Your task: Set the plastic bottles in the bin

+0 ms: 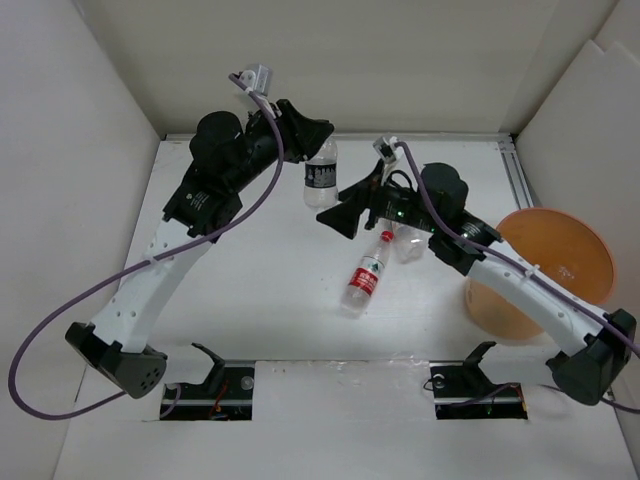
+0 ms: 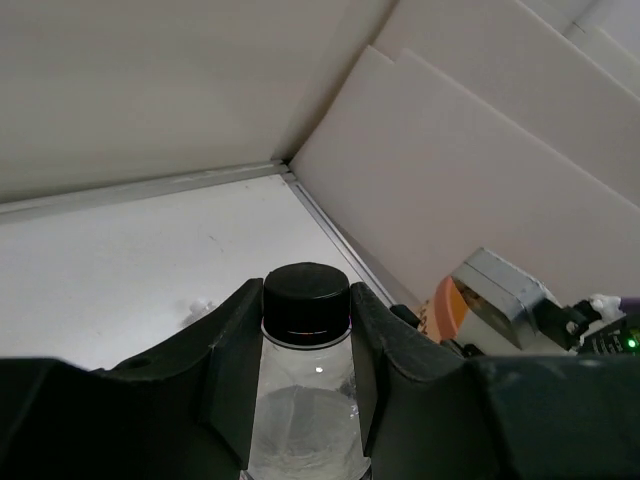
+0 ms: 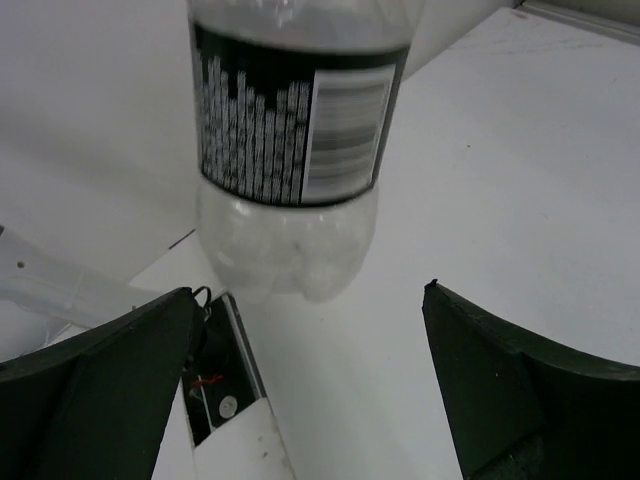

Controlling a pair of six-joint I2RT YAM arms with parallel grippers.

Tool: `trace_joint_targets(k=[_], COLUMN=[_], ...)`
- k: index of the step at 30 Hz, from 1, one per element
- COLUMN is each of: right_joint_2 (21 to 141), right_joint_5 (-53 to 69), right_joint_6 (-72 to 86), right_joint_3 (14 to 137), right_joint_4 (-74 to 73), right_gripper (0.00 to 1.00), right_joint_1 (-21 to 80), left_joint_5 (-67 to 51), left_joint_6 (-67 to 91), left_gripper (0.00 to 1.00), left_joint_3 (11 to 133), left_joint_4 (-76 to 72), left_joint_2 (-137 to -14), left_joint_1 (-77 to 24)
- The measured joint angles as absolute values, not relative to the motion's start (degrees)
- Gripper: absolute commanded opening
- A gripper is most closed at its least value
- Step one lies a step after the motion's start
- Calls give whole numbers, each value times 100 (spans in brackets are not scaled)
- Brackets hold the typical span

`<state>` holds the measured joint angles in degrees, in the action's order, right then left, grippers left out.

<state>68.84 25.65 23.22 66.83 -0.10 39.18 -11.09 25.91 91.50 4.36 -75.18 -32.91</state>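
1. Pinching the dark-labelled bottle (image 1: 320, 176) by its black cap (image 2: 306, 284) with the left claw (image 2: 305, 302), fingers (image 2: 232, 345) pressed against both sides of the cap. Hanging it, apparently off the surface (image 1: 270, 300), toward 12 o'clock in the top view.
2. Keeping the right claw (image 3: 310, 293) spread wide and empty, facing that bottle from about 5 o'clock, just beside it.
3. Risking a slip: gripping only the small black cap, so any quick swing is likely setting the bottle pivoting or dropping.
4. Risking a collision: heading for the bin (image 1: 565, 238) at 3 o'clock means crossing the right claw and right arm (image 1: 520, 285), both lying between bottle and bin.
5. Risking a knock to the red-labelled bottle (image 1: 366, 277), lying on its side near the middle, and to the clear bottle (image 1: 407, 245) tucked against the right arm; sending either rolling out of reach.
6. Working in tight room at 12 o'clock, close to the back wall (image 1: 400, 70). Finding the side wall (image 1: 590, 130) and metal rail (image 1: 517, 180) crowding the bin at 3 o'clock.
7. Finding open surface from 6 to 9 o'clock, though leading away from the bin.
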Motion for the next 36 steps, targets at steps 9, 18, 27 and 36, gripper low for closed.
trace_joint_targets(k=[9, 18, 27, 36], right_joint_2=[7762, 7948, 5581, 3861], right_joint_5=[2193, 1855, -386, -2598], right_joint_6=[2390, 2569, 2871, 3642], right_joint_3=[7365, 7516, 7078, 6637], right_joint_4=[657, 788, -1310, -3734], right_gripper=[71, 0, 0, 35], right_joint_1=[4230, 4272, 2438, -443], left_joint_5=[-1699, -1455, -913, -545], left_joint_6=[2936, 3055, 2786, 2698], left_gripper=[0, 100, 100, 100], left_joint_3=[8530, 8379, 7885, 7244], left_joint_4=[134, -32, -279, -126], left_joint_2=[-7456, -7032, -6543, -6976], left_joint_1=[-3280, -3232, -3262, -3621])
